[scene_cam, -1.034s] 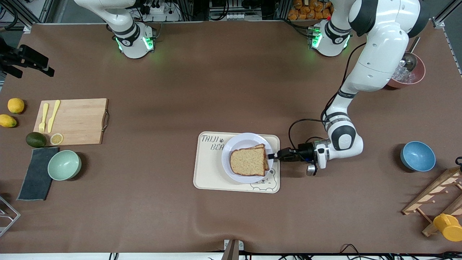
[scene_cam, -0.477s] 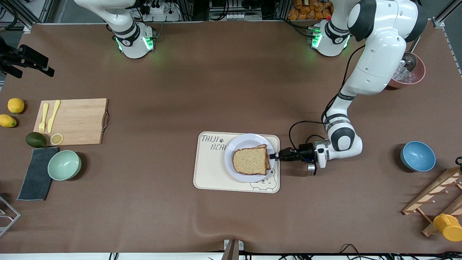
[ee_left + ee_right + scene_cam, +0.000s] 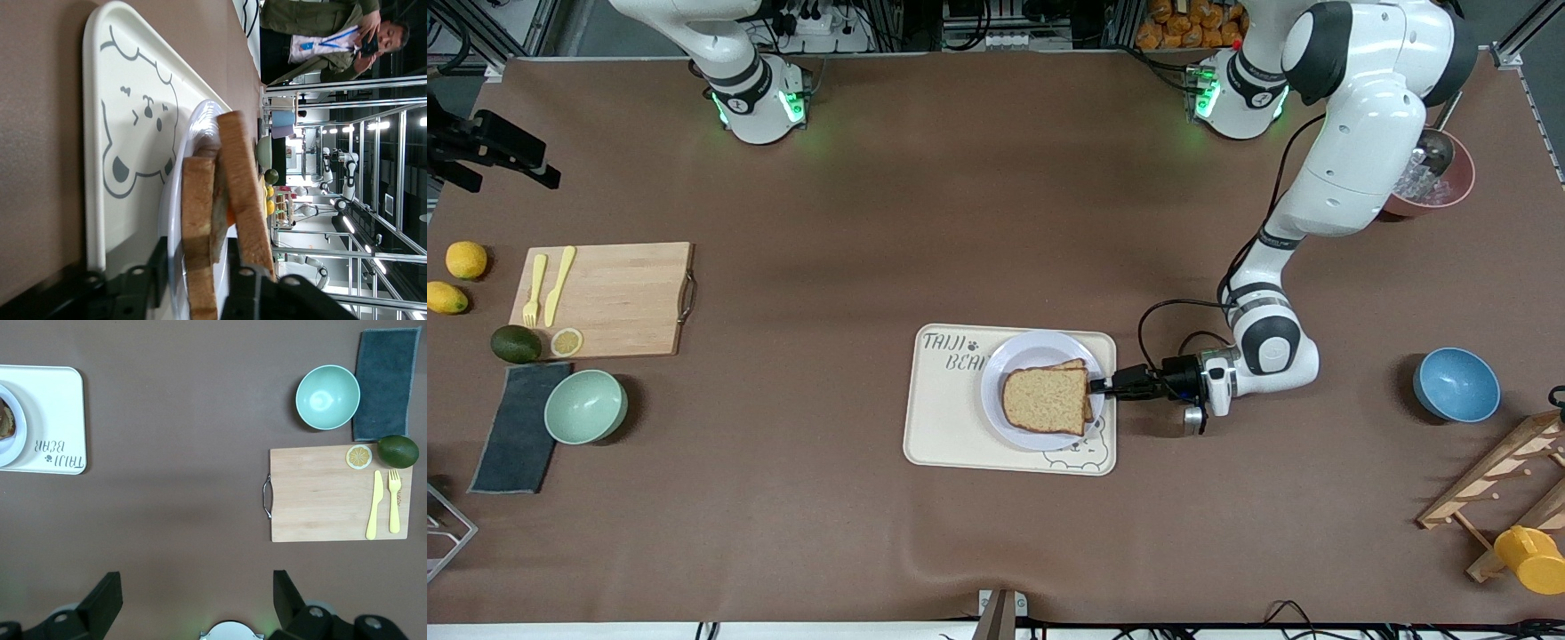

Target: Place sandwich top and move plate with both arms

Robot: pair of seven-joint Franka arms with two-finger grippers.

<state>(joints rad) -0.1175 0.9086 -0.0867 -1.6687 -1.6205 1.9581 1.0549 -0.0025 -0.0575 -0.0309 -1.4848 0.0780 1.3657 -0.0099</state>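
- The sandwich top [image 3: 1044,400] lies on the lower slice [image 3: 199,220], on the plate [image 3: 1040,342], which sits on the bear tray [image 3: 943,427] at the tray's end toward the left arm.
- The left tool [image 3: 1096,385] lies low and level at the plate's rim, its fingers [image 3: 150,280] apart astride the rim; it looks like a release.
- The right tool [image 3: 197,600] waits high over bare bench, spread wide and empty.
- The plate's rim toward the right arm is free for a second grip, with open bench all around the tray.
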